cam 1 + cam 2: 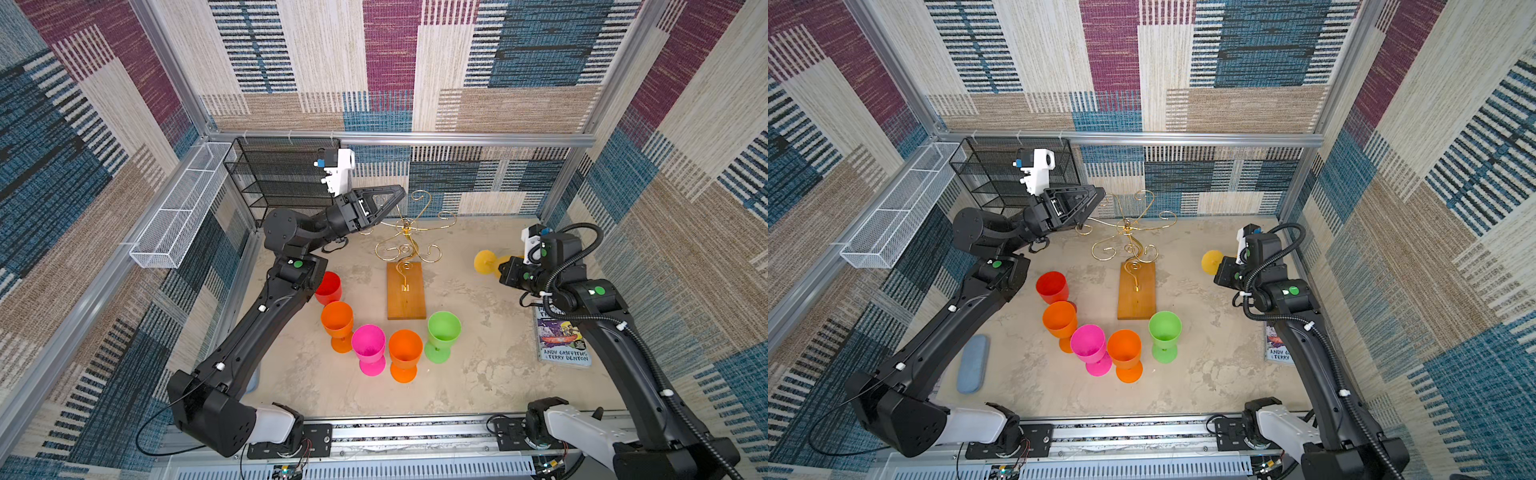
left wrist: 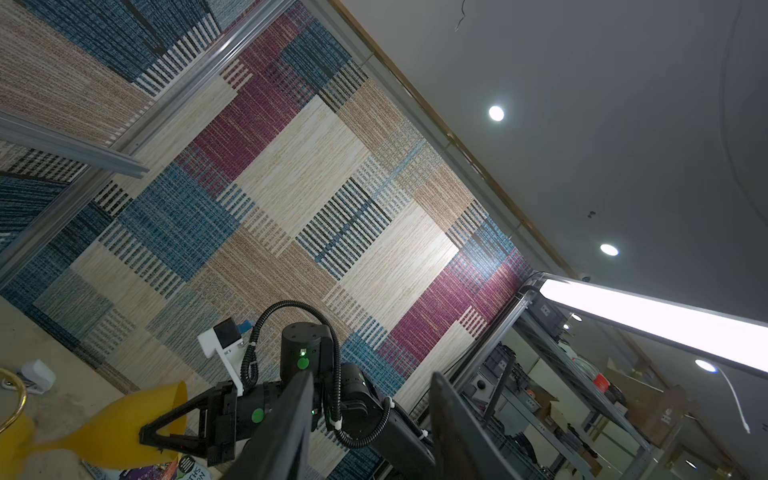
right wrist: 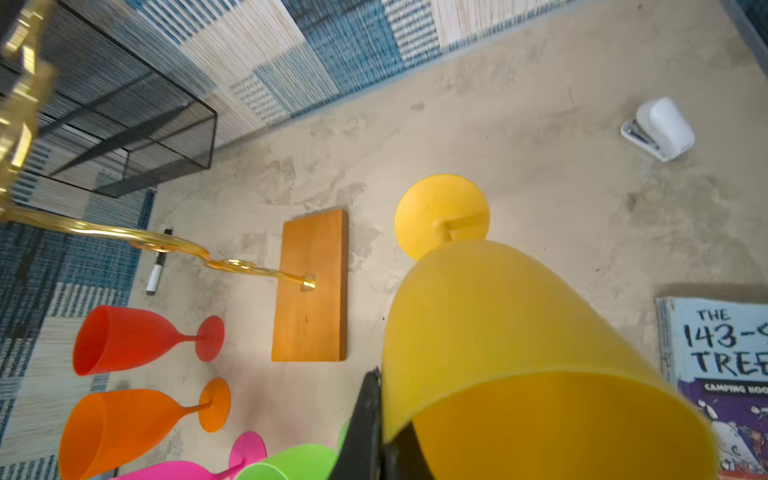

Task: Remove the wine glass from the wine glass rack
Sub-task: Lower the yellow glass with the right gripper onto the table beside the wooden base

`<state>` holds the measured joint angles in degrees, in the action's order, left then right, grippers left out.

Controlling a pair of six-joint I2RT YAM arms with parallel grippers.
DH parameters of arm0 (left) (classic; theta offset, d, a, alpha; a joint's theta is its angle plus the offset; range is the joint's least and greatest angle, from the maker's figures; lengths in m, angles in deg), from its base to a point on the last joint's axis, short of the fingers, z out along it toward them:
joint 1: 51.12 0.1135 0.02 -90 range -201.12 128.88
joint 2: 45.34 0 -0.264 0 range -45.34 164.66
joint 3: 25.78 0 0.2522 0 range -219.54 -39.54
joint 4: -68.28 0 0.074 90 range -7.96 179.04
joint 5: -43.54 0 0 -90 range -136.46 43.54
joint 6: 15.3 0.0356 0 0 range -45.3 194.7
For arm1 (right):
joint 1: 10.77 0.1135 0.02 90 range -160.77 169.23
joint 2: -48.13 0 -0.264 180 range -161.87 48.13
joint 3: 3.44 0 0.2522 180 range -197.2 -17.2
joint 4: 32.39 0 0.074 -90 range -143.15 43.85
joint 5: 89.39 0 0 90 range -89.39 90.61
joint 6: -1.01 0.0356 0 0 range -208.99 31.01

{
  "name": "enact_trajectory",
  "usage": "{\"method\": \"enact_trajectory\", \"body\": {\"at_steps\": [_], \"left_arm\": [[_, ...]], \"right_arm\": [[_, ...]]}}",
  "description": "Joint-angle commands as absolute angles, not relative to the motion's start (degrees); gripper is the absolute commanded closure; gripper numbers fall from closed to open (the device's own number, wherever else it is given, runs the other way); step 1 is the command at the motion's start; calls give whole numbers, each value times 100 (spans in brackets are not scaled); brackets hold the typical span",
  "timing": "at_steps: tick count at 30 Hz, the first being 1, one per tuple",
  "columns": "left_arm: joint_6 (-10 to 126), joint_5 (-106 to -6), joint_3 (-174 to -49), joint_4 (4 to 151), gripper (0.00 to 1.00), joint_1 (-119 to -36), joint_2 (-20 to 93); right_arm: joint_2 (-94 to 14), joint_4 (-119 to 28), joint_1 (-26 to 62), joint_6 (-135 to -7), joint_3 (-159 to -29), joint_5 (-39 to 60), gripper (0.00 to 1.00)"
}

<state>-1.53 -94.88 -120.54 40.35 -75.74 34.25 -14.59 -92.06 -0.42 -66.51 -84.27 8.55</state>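
Already the right gripper (image 3: 386, 436) pinches the yellow glass (image 3: 498, 332) by its rim, the bare rack (image 1: 405, 232) well aside; seemingly only setting down remains. The left gripper (image 1: 388, 203) gapes empty.

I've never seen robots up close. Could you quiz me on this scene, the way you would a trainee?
1. True or false: a glass hangs on the thin gold wire rack with the orange-brown wooden base.
2. Which colour is the glass held by the right gripper? A) green B) yellow C) pink
3. How many coloured plastic glasses stand upright on the beige table?

Key
1. False: its curled arms are bare.
2. B: the yellow plastic wine glass, pinched at its rim.
3. Five: one red glass, two orange glasses, one pink glass, one green glass.
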Motion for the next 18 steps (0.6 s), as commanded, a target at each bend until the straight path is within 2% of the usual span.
{"method": "enact_trajectory", "body": {"at_steps": [1,6,18], "left_arm": [[95,-9622,-12052,4187,52,-7570,3495],[-99,-9604,-11961,3944,52,-7556,3519],[55,-9655,-11981,4112,52,-7503,3411]], "right_arm": [[-1681,-9322,228,-6738,-8225,937,100],[-2433,-9510,1124,-6675,-8102,523,100],[-3024,-9424,1252,-6805,-8461,813,100]]}}
